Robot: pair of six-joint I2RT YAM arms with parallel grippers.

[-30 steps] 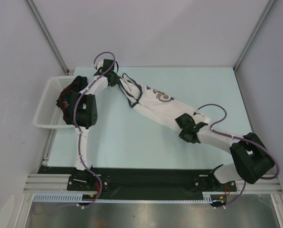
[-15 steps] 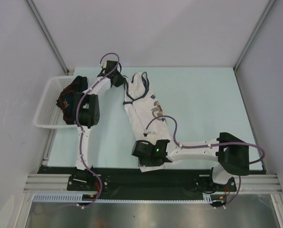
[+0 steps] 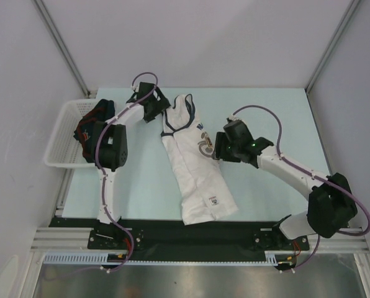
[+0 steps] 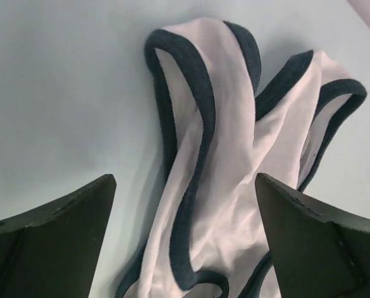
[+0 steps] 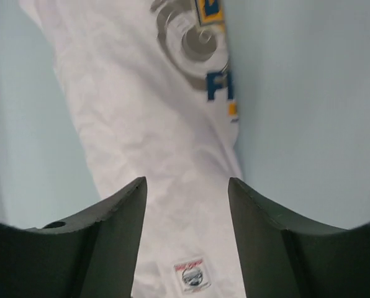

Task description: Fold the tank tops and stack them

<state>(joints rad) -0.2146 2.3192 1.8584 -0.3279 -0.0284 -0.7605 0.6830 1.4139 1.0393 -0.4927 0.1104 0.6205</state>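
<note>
The white tank top [image 3: 194, 167] lies stretched on the table, dark-trimmed straps [image 3: 180, 110] at the far end and hem near the front edge. My left gripper [image 3: 160, 112] hovers open at the straps [image 4: 203, 124], and its fingers [image 4: 54, 236] hold nothing. My right gripper [image 3: 218, 148] is open at the top's right side by the yellow-blue print [image 3: 203, 139]. In the right wrist view the open gripper [image 5: 186, 181] looks down over the white cloth [image 5: 141, 112] and a small hem label [image 5: 191, 274]. The navy tank top [image 3: 90, 124] sits bunched in the basket.
A white plastic basket [image 3: 58, 149] stands at the table's left edge beside the left arm. The black rail [image 3: 191, 233] with both arm bases runs along the near edge, just below the top's hem. Grey walls close the table in.
Both grippers opened and let go of the white top. The right one carried the hem to the near edge, released it and moved back up to the print. The top now lies lengthwise.
</note>
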